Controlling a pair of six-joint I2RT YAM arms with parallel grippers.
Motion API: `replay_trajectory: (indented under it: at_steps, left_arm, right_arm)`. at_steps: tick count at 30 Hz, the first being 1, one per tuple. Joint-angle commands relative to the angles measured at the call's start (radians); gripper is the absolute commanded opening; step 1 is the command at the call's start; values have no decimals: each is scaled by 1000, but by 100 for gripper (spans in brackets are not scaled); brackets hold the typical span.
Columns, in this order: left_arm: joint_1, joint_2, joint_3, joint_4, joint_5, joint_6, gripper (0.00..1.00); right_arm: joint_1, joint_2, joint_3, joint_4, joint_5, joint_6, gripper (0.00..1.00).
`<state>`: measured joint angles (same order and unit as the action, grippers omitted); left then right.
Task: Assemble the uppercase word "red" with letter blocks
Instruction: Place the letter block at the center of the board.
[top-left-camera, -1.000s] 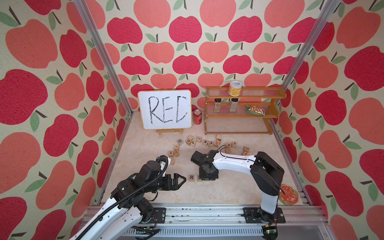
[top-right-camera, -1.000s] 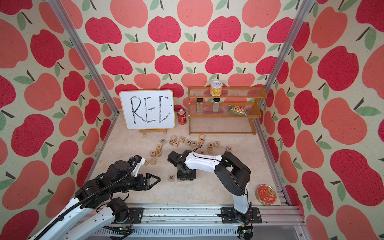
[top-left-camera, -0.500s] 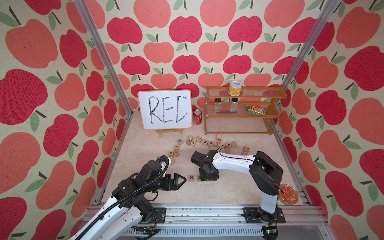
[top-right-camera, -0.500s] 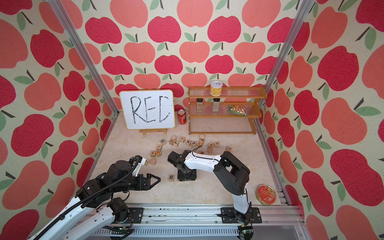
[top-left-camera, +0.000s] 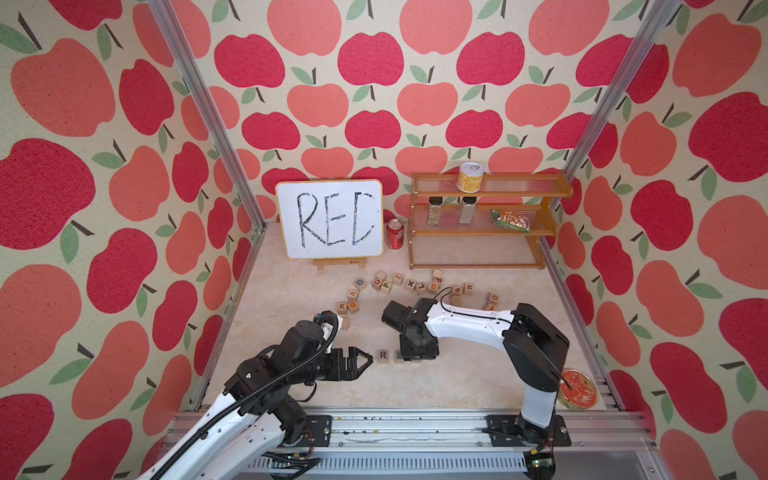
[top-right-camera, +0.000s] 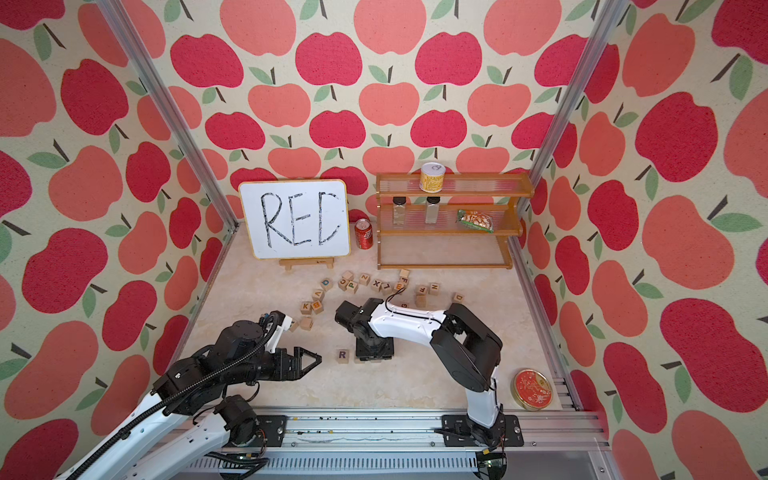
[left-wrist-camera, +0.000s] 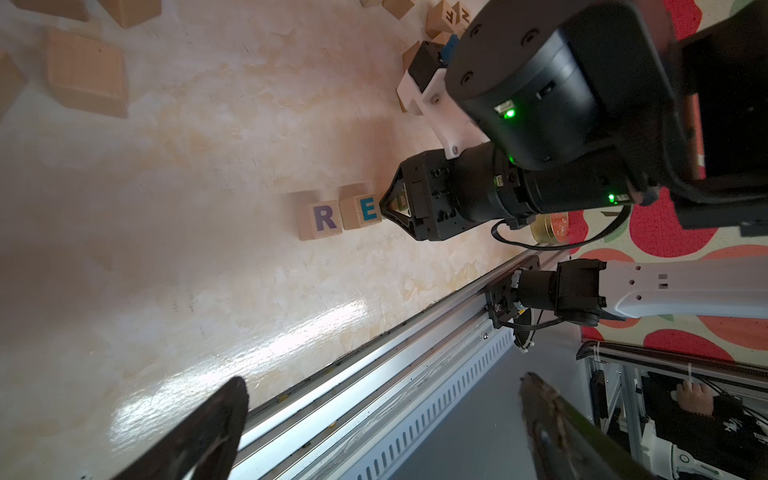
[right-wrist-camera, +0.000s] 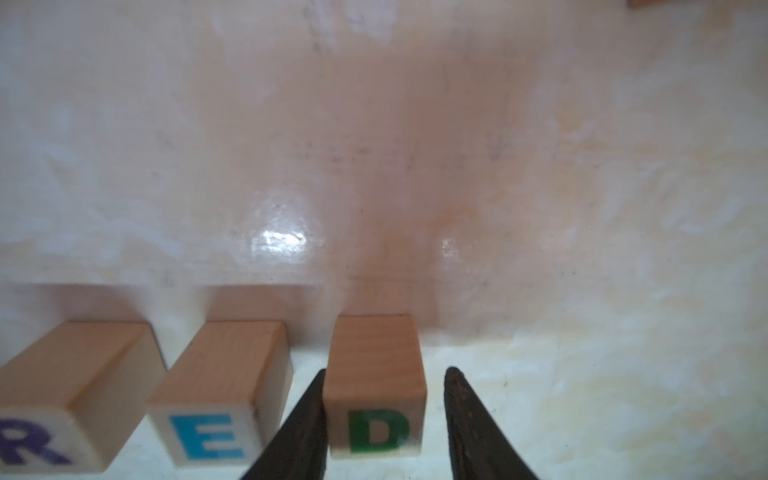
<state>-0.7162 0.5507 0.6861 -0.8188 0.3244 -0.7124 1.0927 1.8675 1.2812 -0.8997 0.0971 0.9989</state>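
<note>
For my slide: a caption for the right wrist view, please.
Pale wooden cubes, purple R, blue E, green D, in a row; open end effector straddles D.

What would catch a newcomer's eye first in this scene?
Probably the loud red apple wallpaper on all the walls in view, then the white board with big black handwritten letters, propped at the back of the table. Near the front edge three cubes lie in a row, R block, E block and D block, with the right gripper open around the D.
</note>
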Motion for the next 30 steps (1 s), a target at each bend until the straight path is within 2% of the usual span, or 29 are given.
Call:
replay_trajectory:
  at_steps: [1,4,7,9,14,15,22,30]
  left_arm:
    - [2,7,1,10,-7,23,99]
    - [4,17,24,6,-14,32,99]
    - [9,40,56,1,-24,51,99]
    - [12,60,78,-6,-34,70,99]
    - [55,120,131,-23,-33,139,99]
    - [68,130,139,-25,-28,151,99]
    - [203,208,189,-34,13,237,99]
    - [319,292,229,9,-15,335,99]
  right_arm:
    - [6,-57,27,-57,30,-9,47]
    - [4,-92,34,-71,30,-13,48]
    - [2,-127,45,-87,32,-20,55]
    - [0,-151,53,-102,35,-27,64]
    - [-22,-218,63,-117,30,-52,95]
    - [-29,-231,63,-118,28,-56,99]
    - [-99,-348,40,-117,29,-116,99]
    - [-237,-484,20,-123,52,-273,99]
